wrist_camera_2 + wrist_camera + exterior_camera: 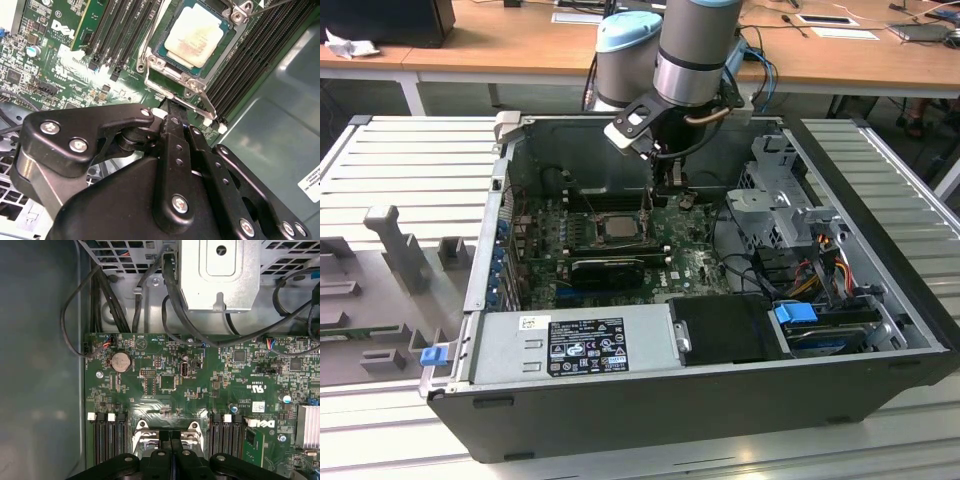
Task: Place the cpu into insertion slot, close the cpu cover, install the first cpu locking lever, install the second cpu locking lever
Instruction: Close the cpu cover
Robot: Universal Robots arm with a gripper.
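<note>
— Well, where is the chip (197, 35) in this figure?

— Flat in its socket (161, 51) on the green board (150, 380), pale metal top upward. The board lies at the bottom of the open computer case (620, 400), which rests on the slatted counter (400, 150). The arm (695, 50) has to reach in from above.

— And the cover frame (194, 84)?

— It appears to stand raised at the socket's edge, leaving the chip uncovered. Closed, it would keep the chip seated while the levers are worked.

— What is the hand (170, 434) doing?

— It hangs at the socket's edge. Its two fingers are pressed together and nothing is visible between them. A narrow tip like that suits pushing a thin wire rather than gripping.

— Does it touch anything?

— In the second wrist view the tip stands just beside the wire lever (210, 109) that runs along the frame. Whether they touch cannot be told.
</note>
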